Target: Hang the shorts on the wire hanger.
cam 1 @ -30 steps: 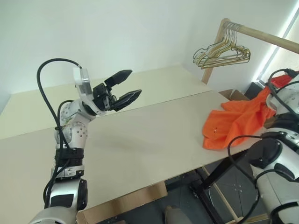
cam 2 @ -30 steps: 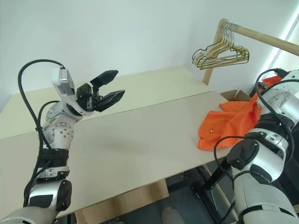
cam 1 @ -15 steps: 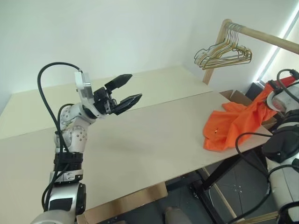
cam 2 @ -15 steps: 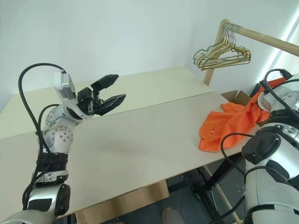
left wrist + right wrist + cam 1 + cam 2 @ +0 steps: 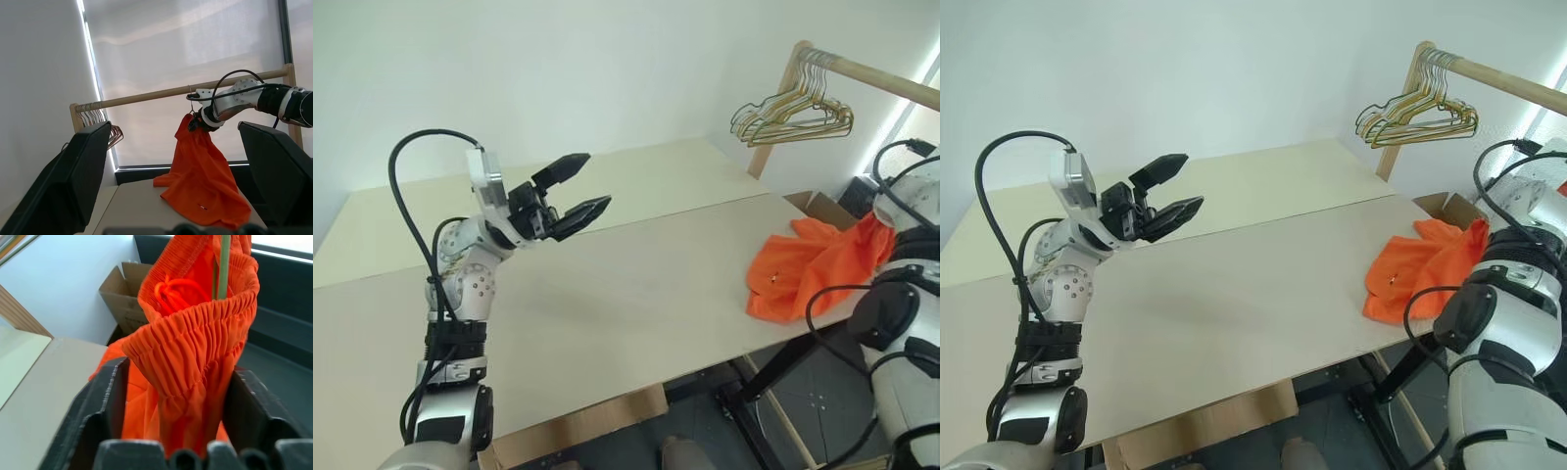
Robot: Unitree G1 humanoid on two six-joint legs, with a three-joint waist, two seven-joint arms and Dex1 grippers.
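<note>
The left arm is raised over the left part of the table, elbow bent, its forearm upright and its wrist turned so the left gripper [image 5: 576,191] points to the right and slightly upward; its two black fingers stand spread apart with nothing between them. The right arm reaches out past the table's right edge toward the wooden rail [image 5: 161,93]. In the left wrist view the right gripper [image 5: 195,122] sits just under that rail at the top of the shorts [image 5: 813,269]. In the right wrist view its two fingers [image 5: 105,401] stand wide on either side of the gathered orange waistband; whether they press the fabric cannot be told. A thin green rod of the wire hanger [image 5: 224,264] runs up through the waistband opening, beside an orange drawstring [image 5: 173,289].

The shorts hang from that high point and spill down onto the near right corner of the table [image 5: 636,294], where their lower part lies crumpled with a tiny white mark.

The table is a pale beige board; a second, lighter surface lies behind it against a white wall. At the far right a bunch of gold and dark wire hangers [image 5: 793,113] hangs on the rail. An open cardboard box [image 5: 822,206] sits on the floor beyond the table's right end.
</note>
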